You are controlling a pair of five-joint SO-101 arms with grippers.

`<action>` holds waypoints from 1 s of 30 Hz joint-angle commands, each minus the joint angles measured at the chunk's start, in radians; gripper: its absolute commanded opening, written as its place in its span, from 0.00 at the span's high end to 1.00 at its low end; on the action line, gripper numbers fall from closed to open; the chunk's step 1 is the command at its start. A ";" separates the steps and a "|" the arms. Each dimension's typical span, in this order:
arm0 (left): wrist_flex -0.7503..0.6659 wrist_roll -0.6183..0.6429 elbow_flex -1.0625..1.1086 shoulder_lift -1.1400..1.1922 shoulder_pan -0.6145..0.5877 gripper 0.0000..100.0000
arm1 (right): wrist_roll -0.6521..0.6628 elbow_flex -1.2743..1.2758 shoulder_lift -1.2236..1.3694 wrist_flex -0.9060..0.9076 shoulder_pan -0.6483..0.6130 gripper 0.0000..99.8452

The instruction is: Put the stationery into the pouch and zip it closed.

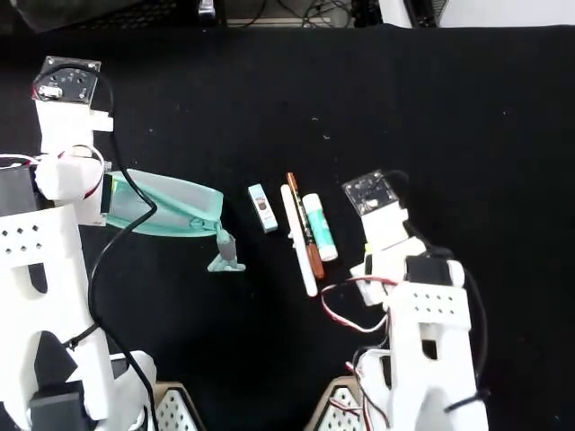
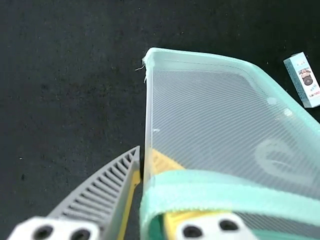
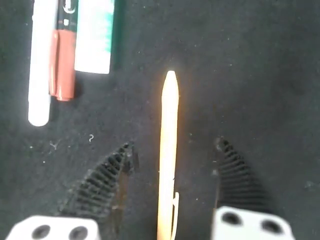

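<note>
right wrist view has our right fingers point(image 3: 107, 175) apart, straddling an orange pen point(image 3: 168, 150) on the counter point(image 3: 260, 75). our left fingers point(image 2: 102, 192) clamp the pouch point(image 2: 210, 115) near the counter's left edge. we judge this the pick-up step: next, close squarely on the pen, lift, and carry it to the pouch mouth.

One mint mesh pouch point(image 1: 171, 211) is held up above the black surface point(image 1: 467, 135). Three pens are lying on the surface: one white pen point(image 3: 40, 65), one reddish-brown pen point(image 3: 62, 65) and one orange pen point(image 3: 168, 150). One glue stick point(image 3: 95, 35) and one small pale-blue box point(image 1: 262, 207) are joining them, making five loose pieces of stationery. Two arms are working here: one left arm point(image 1: 45, 260) and one right arm point(image 1: 431, 314).
</note>
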 commanded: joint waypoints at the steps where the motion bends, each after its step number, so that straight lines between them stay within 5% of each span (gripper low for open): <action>1: 0.006 0.006 -0.010 -0.008 0.002 0.97 | 0.011 -0.047 0.084 -0.058 0.012 0.74; 19: 0.006 0.006 -0.010 -0.008 0.002 0.97 | 0.000 -0.400 0.570 -0.107 -0.112 0.74; 30: 0.008 0.006 -0.010 -0.008 0.002 0.97 | 0.006 -0.530 0.773 -0.129 -0.051 0.74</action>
